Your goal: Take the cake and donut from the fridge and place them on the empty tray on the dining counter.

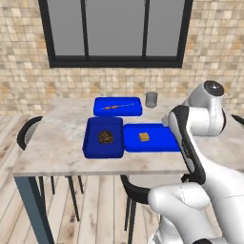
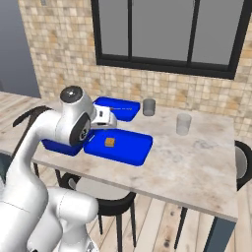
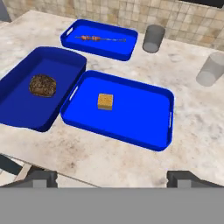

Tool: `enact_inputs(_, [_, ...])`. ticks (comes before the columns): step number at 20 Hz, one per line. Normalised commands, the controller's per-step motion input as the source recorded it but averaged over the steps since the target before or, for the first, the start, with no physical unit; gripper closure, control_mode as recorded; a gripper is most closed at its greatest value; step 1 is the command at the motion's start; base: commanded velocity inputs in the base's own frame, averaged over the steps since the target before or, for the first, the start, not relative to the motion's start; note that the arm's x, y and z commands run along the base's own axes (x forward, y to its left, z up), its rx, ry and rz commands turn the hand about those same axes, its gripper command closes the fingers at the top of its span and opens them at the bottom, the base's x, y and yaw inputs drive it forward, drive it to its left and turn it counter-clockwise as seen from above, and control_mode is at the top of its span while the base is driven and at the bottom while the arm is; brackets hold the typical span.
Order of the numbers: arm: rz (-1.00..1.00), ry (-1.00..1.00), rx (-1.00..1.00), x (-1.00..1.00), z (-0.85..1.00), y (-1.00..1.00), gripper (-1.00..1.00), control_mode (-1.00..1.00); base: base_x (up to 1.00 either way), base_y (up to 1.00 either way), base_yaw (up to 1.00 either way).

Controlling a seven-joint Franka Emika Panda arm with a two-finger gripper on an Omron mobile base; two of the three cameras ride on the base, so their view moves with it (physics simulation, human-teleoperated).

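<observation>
On the dining counter (image 3: 109,162) the hand view reads, from left to right: a squarish tray (image 3: 26,107) with a dark brown lump (image 3: 42,85), then the wide tray (image 3: 131,127) with the cake (image 3: 105,101) lying left of its middle, then two grey cups (image 3: 153,38) towards the wall. A third tray (image 3: 100,46), holding a thin skewer, sits behind the first two.

The gripper (image 3: 112,177) hangs at the counter's near edge, just short of the wide tray, with its jaws spread wide and nothing between them. One dark fingertip (image 3: 40,177) stands far left and the other far right. The cake lies ahead of the gripper and slightly left of its centre line, free of any grip.

The wide tray's long axis runs left to right across the gripper's line of sight. The bare floor on its right half looks like the natural spot for a second item.

The cake's part seems done, since it rests in the tray. The donut is not on the counter. The next move likely depends on turning away from this counter toward the fridge, not on anything within reach here.

In the left base view the arm (image 1: 190,143) covers the tray's right end.
</observation>
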Motion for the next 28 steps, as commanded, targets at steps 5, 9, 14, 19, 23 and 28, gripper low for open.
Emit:
enact_inputs(5, [0.00,-0.13,-0.03,-1.00,0.57,0.00,-1.00,-1.00,0.00,0.00,0.00])
enact_inputs(9, [0.01,-0.12,-0.06,-1.00,0.02,0.05,-1.00,-1.00,0.00,0.00,0.00])
enact_inputs(14, [0.01,-0.07,-0.02,-0.97,0.00,0.01,-1.00,-1.00,0.00,0.00,0.00])
enact_inputs(19, [0.00,-0.02,0.00,-0.55,0.00,0.00,-1.00,1.00,-0.07,0.00,0.00])
enact_inputs(23, [0.00,0.00,0.00,0.00,0.00,0.00,-1.00,1.00,0.00,0.00,0.00])
enact_inputs(28, [0.00,0.00,0.00,0.00,0.00,0.00,-1.00,1.00,-0.84,0.02,0.10])
